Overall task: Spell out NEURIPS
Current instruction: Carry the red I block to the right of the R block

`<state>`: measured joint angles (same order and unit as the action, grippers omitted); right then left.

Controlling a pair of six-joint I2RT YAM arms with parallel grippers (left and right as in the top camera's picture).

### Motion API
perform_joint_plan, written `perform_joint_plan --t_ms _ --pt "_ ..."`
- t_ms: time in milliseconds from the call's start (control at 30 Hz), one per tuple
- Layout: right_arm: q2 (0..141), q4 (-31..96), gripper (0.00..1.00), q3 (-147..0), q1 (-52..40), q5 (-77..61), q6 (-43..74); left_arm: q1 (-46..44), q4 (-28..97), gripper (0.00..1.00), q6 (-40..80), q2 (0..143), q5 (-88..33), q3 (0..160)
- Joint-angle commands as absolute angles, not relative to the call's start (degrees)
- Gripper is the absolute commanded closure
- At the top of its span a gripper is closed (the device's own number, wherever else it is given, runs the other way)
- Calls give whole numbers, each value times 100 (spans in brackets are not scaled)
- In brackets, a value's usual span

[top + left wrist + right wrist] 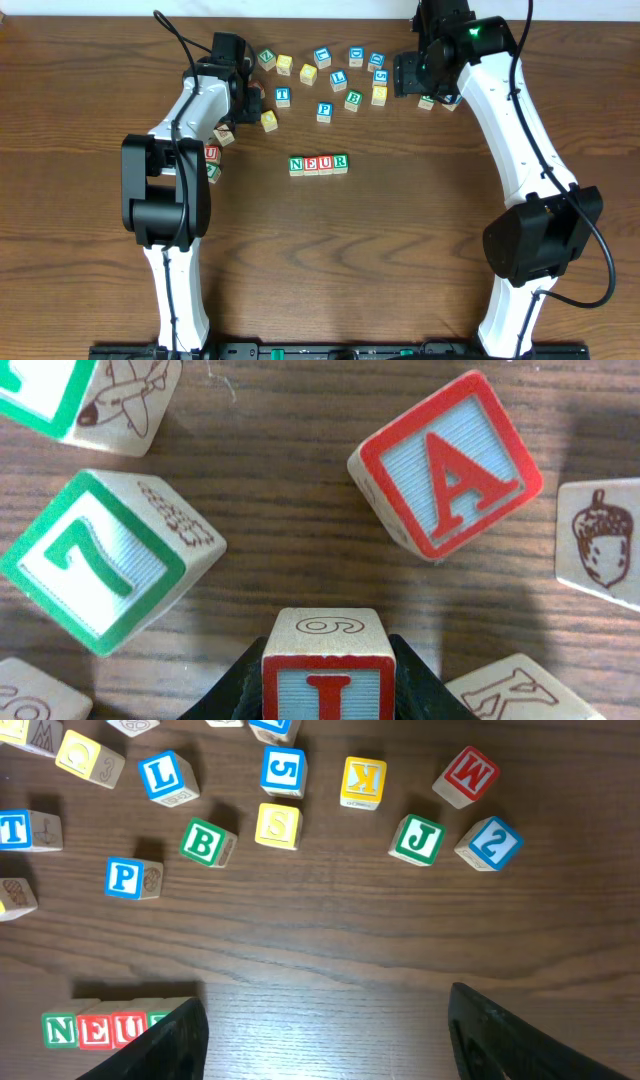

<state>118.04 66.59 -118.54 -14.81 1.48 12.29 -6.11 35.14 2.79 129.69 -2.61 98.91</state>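
The row N E U R [318, 163] lies mid-table; it also shows partly at the lower left of the right wrist view [95, 1030]. My left gripper [323, 695] is shut on a wooden block with a red I [323, 678], among loose blocks at the back left [251, 97]. My right gripper [330, 1030] is open and empty, held above the table [408, 78] near the back right blocks. A blue P block [125, 878] [324, 111] and a yellow S block [277, 825] [379, 95] lie loose.
Around the left gripper lie a red A block [447, 465], a green 7 block [100, 555], an acorn block [600, 540] and a K-sided block [520, 690]. Loose blocks B [205, 842], L [165, 775], J [418, 838], 2 [490, 843] and M [465, 775] lie at the back.
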Motion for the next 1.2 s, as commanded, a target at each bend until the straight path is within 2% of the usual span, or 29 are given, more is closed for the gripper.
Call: perform_joint_plan --t_ms 0,433,633,1167 --pt "11775 6659 29 -11913 -1503 281 1149 -593 3594 72 263 12549 -185 9839" --pt "11775 6600 26 -11913 -1452 526 1153 -910 4206 72 266 11360 -187 9839" --pt "11775 6602 25 -11913 -1313 526 1177 -1485 4556 72 296 11260 -189 9839" --pt "11775 6731 23 -11913 -937 565 1170 -2799 4663 72 1498 11262 -189 9837"
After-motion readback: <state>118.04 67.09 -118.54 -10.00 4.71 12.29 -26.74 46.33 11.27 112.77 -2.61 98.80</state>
